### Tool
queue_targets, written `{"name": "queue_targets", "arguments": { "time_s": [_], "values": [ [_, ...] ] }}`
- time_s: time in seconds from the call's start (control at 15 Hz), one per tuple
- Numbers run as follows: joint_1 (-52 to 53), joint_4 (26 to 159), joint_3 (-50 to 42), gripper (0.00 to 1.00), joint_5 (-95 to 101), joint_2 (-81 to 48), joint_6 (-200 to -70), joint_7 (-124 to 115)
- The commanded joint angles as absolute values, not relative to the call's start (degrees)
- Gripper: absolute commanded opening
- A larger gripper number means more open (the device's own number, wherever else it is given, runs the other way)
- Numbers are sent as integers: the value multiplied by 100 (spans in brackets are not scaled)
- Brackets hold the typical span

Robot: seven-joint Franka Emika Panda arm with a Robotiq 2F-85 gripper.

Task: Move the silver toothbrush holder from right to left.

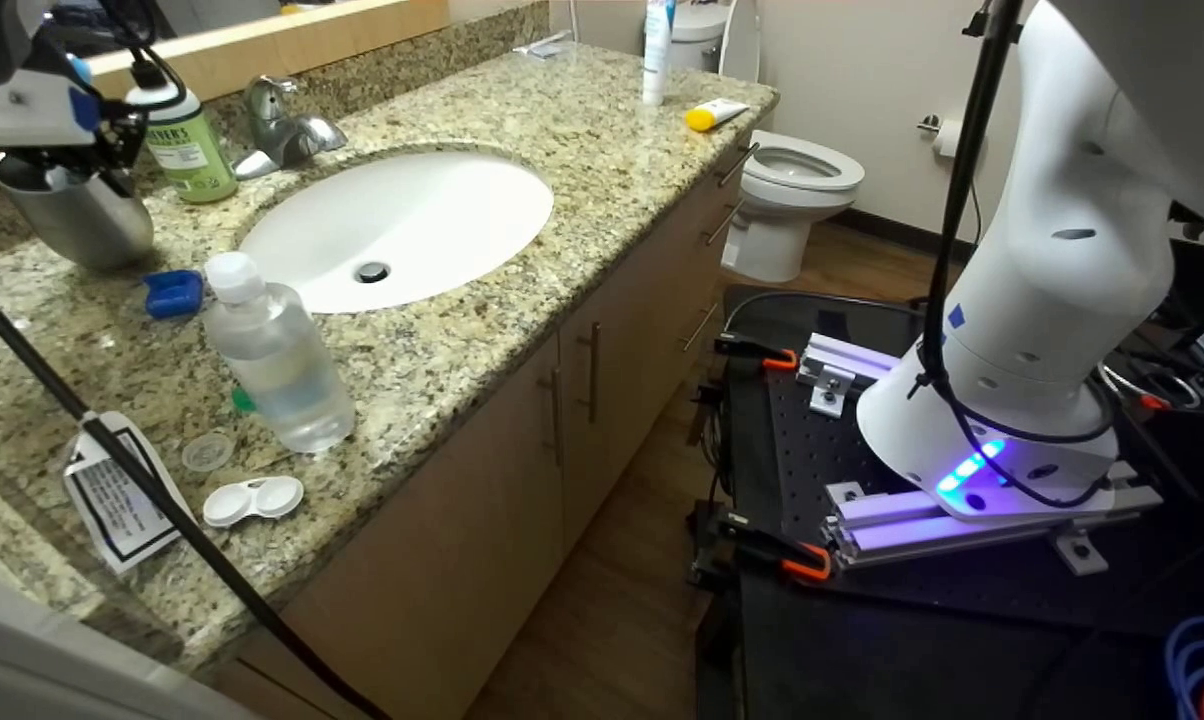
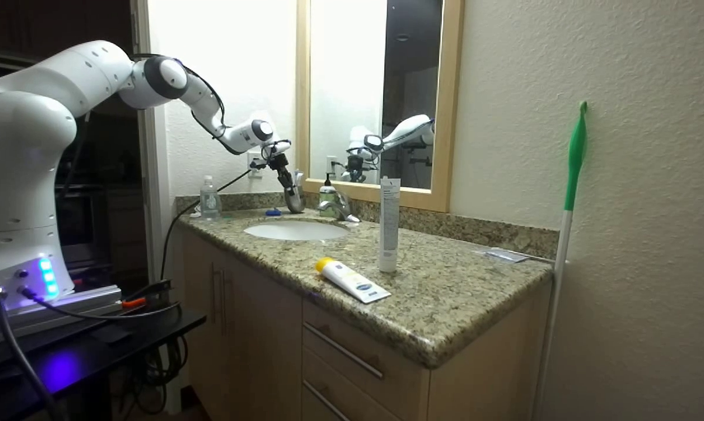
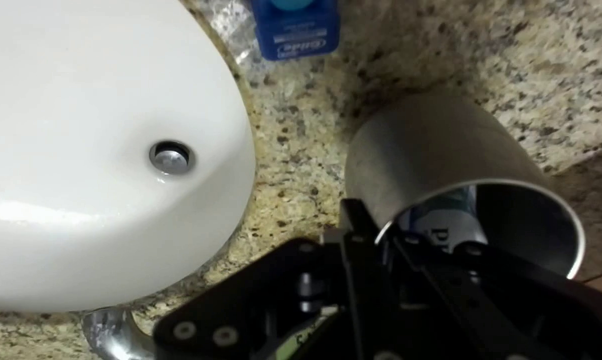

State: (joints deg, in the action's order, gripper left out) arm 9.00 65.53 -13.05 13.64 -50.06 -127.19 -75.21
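The gripper (image 3: 377, 224) is clamping the cup (image 1: 97, 225) by its wall, one finger (image 3: 356, 215) pressing outside and the other reaching inside, where a printed pack (image 3: 451, 227) is sitting. In both exterior views the cup is leaning rather than standing upright; whether its base is fully meeting the counter (image 1: 572, 120), I cannot tell. It is sitting near the counter's back edge, toward the left end as the robot (image 2: 30, 123) is facing it. Just to its right, the soap (image 1: 194, 165) is standing along that back edge; the sink (image 1: 442, 220) is lying further right, and the bottle (image 1: 282, 380) is standing close to the front edge. The grasp is done, and with the cup resting left of the sink, the carry is looking nearly finished. Righting it, letting go and backing off are probably remaining.
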Motion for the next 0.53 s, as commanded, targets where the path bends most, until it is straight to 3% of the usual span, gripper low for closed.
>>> {"name": "queue_targets", "arguments": {
  "time_s": [0.0, 0.47],
  "values": [
    [787, 6623, -1336, 2, 1310, -4931, -12668, -7602],
    [602, 6206, -1113, 2, 612, -4965, -12218, -7854]
  ]
}}
